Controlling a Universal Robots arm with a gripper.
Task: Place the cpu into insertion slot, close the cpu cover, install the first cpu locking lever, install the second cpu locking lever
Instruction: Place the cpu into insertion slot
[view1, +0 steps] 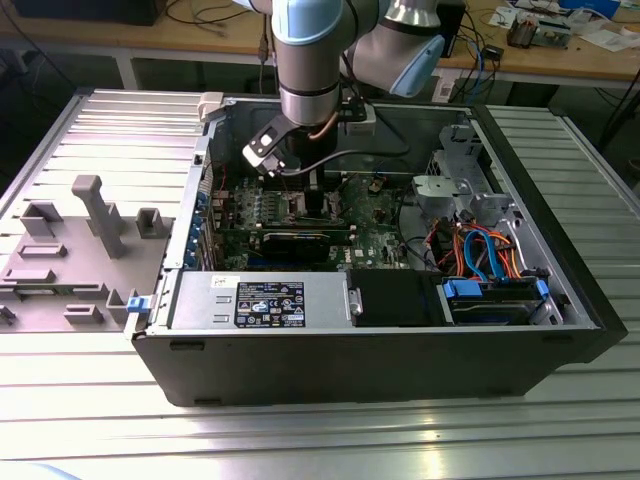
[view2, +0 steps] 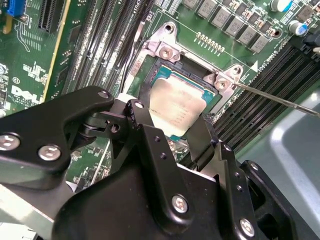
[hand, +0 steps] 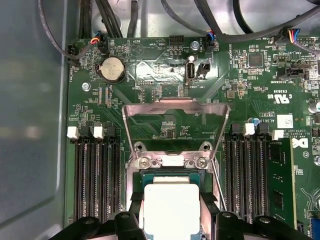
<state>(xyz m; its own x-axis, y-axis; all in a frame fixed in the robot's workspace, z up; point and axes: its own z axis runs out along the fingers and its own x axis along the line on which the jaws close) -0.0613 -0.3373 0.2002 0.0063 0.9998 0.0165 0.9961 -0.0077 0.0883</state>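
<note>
Ribbed metal table carries an open black computer case, with a grey fixture tray beside it on the exterior view's left. Inside the case lies the green motherboard, and the robot arm reaches straight down over it. In both wrist views the black end effector sits at the socket, its two fingers pressed against opposite edges of the cpu, so it is clamped on the chip. I cannot tell whether the chip is fully seated. It lies level, within the socket frame. The cpu cover is swung up and back, away from the socket; board shows through its square window. A thin locking lever sticks out unlatched from a socket corner.
</note>
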